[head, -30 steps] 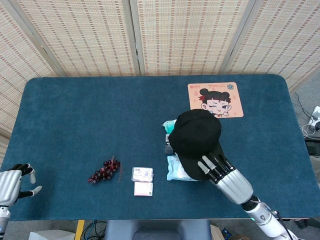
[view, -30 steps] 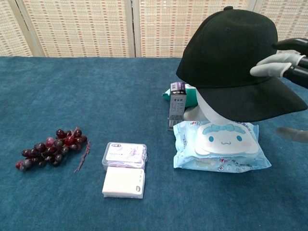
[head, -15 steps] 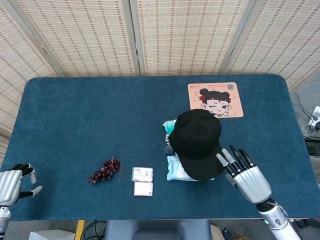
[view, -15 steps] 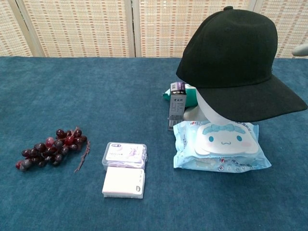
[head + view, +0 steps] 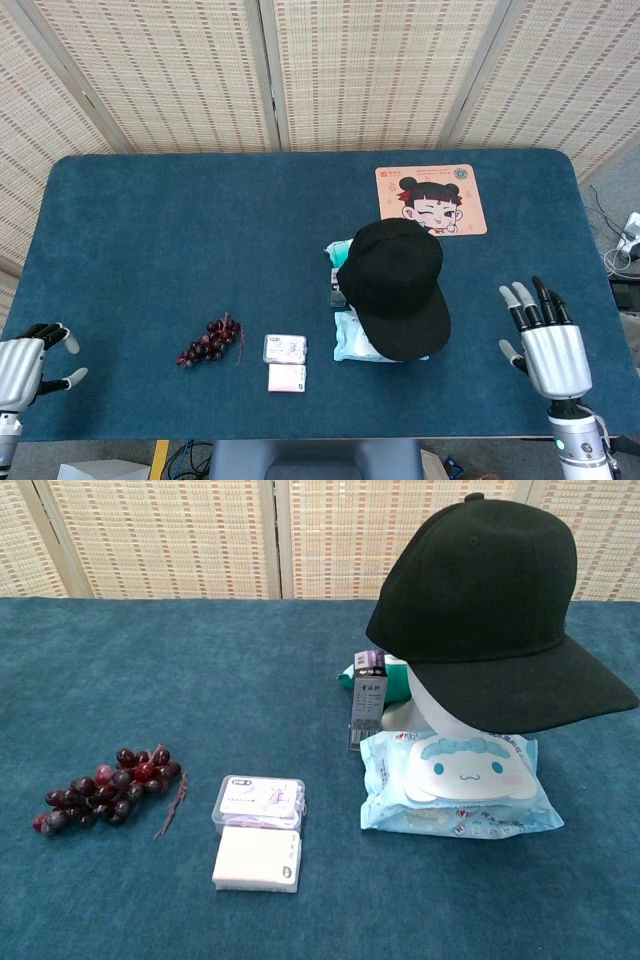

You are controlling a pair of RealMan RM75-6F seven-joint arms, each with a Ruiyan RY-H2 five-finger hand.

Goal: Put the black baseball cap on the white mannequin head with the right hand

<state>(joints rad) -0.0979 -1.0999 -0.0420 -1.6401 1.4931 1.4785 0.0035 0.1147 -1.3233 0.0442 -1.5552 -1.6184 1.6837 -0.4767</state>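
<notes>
The black baseball cap [image 5: 394,286] sits on top of the white mannequin head [image 5: 432,706], its brim pointing toward the table's near edge; only a strip of the head shows under the cap [image 5: 492,610] in the chest view. My right hand [image 5: 548,342] hovers near the table's front right, well clear of the cap, fingers spread and empty. My left hand [image 5: 30,358] hovers at the front left corner, open, holding nothing. Neither hand appears in the chest view.
A pale blue wet-wipe pack [image 5: 456,783] lies just in front of the mannequin, a small dark box [image 5: 368,699] and a green pack [image 5: 388,677] beside it. Purple grapes [image 5: 207,340] and two small white boxes [image 5: 285,361] lie front left. A cartoon mat [image 5: 430,199] lies behind.
My right hand let go of the cap's brim and drew back to the right, leaving the chest view. The cap stayed on the mannequin head. The left hand barely moved.
</notes>
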